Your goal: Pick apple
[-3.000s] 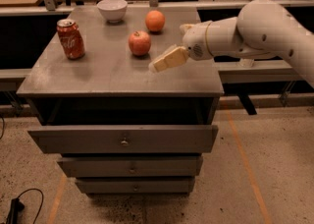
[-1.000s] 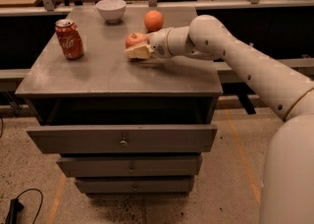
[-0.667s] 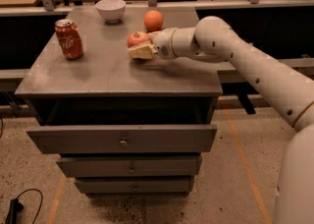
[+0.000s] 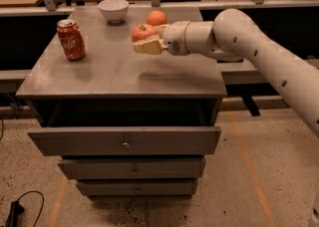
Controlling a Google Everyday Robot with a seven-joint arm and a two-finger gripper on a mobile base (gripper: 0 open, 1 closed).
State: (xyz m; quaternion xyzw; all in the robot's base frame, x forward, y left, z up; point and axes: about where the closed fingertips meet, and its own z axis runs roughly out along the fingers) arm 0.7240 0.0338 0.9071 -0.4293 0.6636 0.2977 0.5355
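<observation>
The apple [image 4: 142, 32] is a reddish-pink round fruit held in my gripper [image 4: 147, 40], lifted above the grey cabinet top [image 4: 114, 71]. The gripper reaches in from the right on a white arm, and its pale fingers [image 4: 145, 47] are shut around the apple's lower part. A shadow lies on the top below it. The apple's underside is hidden by the fingers.
An orange fruit [image 4: 157, 18] sits just behind the apple. A white bowl [image 4: 113, 10] stands at the back. A red soda can [image 4: 71, 40] stands at the left. Below the top are several drawers [image 4: 124, 141]. A wooden shelf with clutter runs behind.
Three seconds ago the gripper was open to the right of the apple on the table. It then closed on the apple, and now holds it raised slightly above the top.
</observation>
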